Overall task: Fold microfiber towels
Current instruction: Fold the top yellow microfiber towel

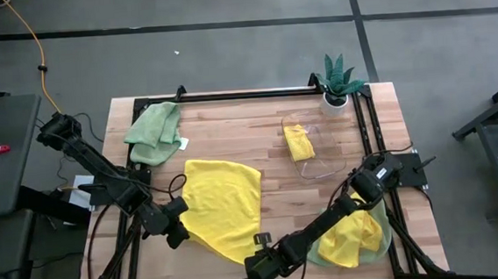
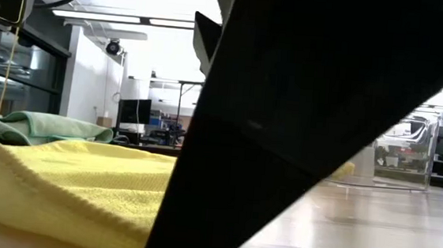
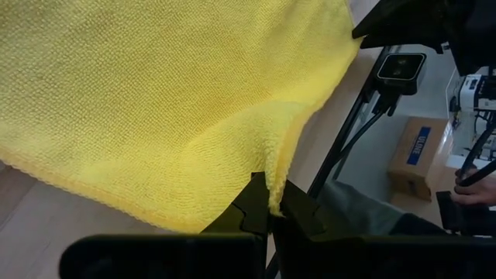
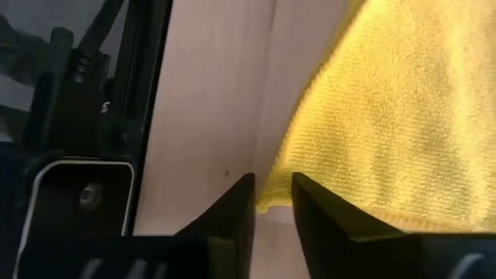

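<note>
1. Most of the low view is blocked by a dark arm link right in front of the lens, so only a slice of the yellow towel, a green cloth behind it and a clear container on the right can be made out there.
2. The right gripper is mostly lost in dark hardware at the bottom centre of the high view. In its wrist view the fingers are seen closing on the towel's edge, a small gap left between them.
3. The left gripper is seen clenched on a pinched fold at the towel's left side; the fingertips are pressed together with cloth between.
4. The big yellow towel is spread at centre-left of the high view, long axis running from upper left down toward bottom centre.
5. A green towel is bunched at upper left, and a yellow and green pile is partly covered by the right arm at lower right.
6. A small yellow cloth is seen inside the clear container, near a potted plant.
</note>
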